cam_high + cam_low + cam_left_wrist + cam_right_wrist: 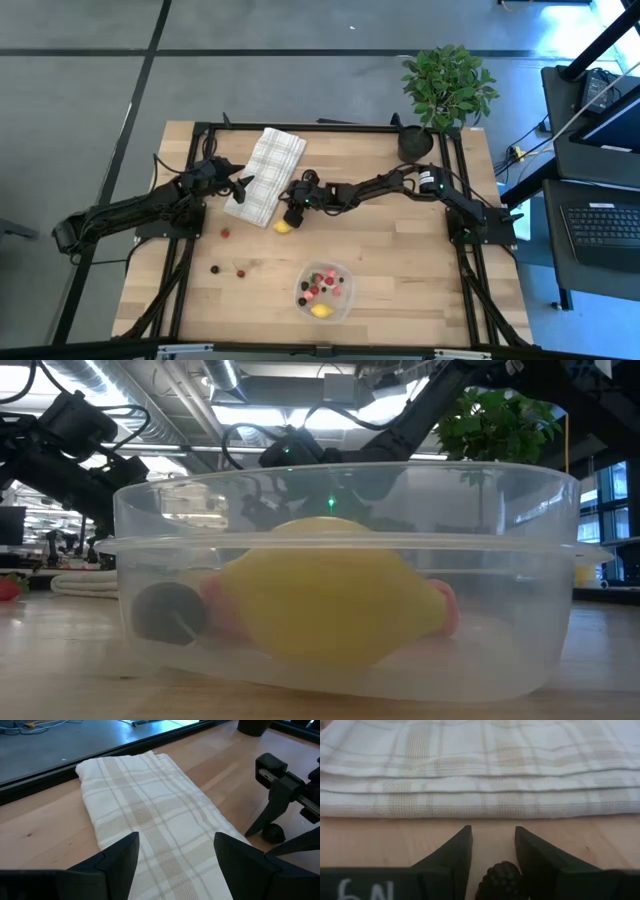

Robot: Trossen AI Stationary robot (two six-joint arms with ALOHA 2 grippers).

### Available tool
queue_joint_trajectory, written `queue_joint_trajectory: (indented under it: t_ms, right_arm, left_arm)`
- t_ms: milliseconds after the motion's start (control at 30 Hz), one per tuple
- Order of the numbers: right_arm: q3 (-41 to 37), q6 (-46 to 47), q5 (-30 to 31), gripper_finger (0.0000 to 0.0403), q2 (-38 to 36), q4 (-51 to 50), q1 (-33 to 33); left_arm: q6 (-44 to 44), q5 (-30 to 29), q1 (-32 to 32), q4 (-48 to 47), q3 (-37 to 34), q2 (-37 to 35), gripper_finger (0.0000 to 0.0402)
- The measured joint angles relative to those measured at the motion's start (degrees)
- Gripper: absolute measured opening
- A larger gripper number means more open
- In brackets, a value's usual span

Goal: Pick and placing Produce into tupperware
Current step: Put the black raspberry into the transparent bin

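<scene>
Blackberry [501,879] sits between the right claw's [492,851] narrowed fingers, beside the checked cloth [264,174]; left claw [176,851] hovers wide over that cloth.
</scene>
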Motion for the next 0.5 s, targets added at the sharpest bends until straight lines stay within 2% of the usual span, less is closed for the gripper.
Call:
queue_joint_trajectory:
  t_ms: [500]
  right_arm:
    - [0.0, 3.13, -1.34, 0.015, -0.09, -0.78, 0.0]
  left_arm:
    - [0.0, 0.09, -0.01, -0.01, -0.01, 0.0, 0.025]
